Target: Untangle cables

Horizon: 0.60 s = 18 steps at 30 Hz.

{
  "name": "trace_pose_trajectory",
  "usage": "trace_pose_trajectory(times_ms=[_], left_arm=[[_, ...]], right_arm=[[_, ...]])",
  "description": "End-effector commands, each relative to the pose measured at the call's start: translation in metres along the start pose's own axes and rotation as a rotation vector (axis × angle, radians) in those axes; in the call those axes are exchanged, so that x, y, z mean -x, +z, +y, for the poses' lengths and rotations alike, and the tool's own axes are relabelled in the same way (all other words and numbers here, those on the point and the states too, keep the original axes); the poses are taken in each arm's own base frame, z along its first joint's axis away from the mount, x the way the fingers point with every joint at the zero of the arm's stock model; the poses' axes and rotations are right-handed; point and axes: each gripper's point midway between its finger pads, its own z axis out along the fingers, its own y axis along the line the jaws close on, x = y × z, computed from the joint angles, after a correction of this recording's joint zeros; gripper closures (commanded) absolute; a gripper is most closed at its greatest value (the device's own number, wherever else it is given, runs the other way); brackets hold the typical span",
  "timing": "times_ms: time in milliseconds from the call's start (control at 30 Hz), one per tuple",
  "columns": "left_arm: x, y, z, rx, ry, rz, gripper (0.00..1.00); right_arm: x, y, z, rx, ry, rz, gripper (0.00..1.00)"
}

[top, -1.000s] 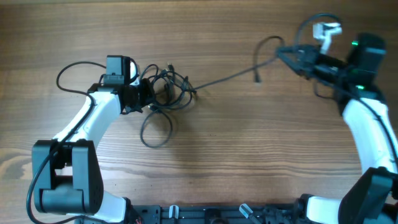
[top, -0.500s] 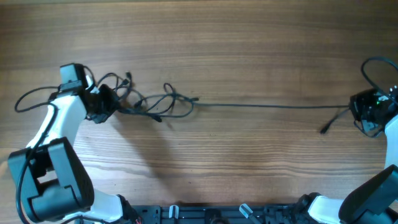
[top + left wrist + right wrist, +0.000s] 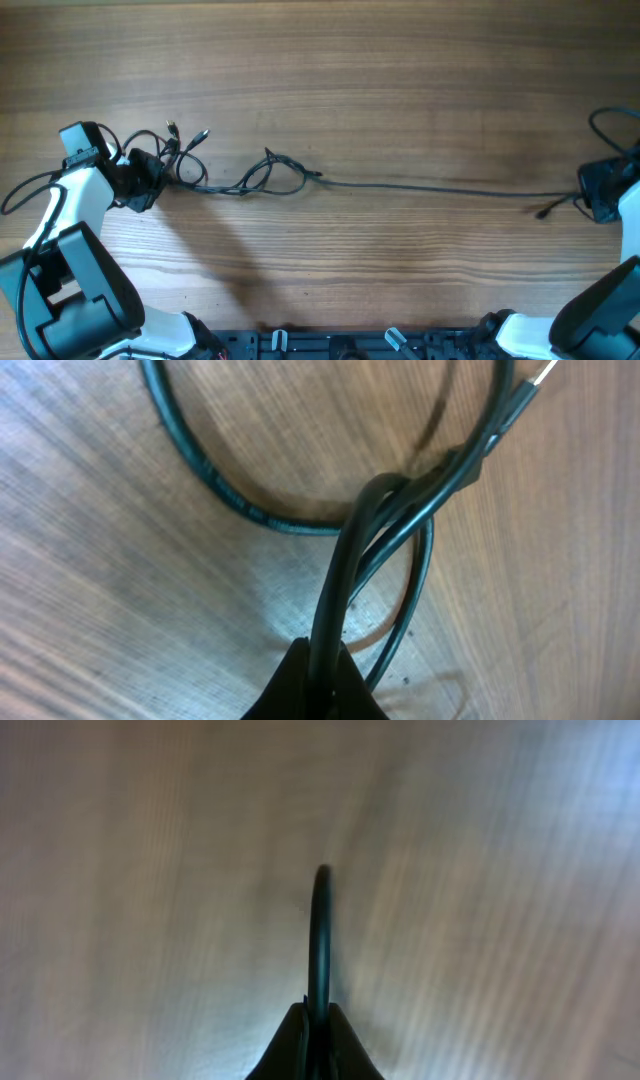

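On the wooden table (image 3: 400, 60) the cables (image 3: 430, 185) lie in one long line from side to side. The small knot (image 3: 275, 175) sits much nearer the left gripper (image 3: 150, 182) (pinched tight on a bunch of cords). The right gripper (image 3: 590, 193) pinches the line near its other end.
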Motion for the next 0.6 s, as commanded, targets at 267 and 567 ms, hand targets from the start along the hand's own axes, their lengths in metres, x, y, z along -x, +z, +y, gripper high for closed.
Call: trace_pose_trajectory(times_ms=[267, 567], left_arm=[[-0.024, 0.015, -0.036, -0.04, 0.122, 0.013, 0.95], [-0.025, 0.015, -0.037, -0.042, 0.121, 0.016, 0.95]], right_arm=[[-0.139, -0.001, 0.138, 0.381, -0.717, 0.21, 0.15], [-0.148, -0.04, 0.085, 0.025, -0.818, 0.234, 0.0]])
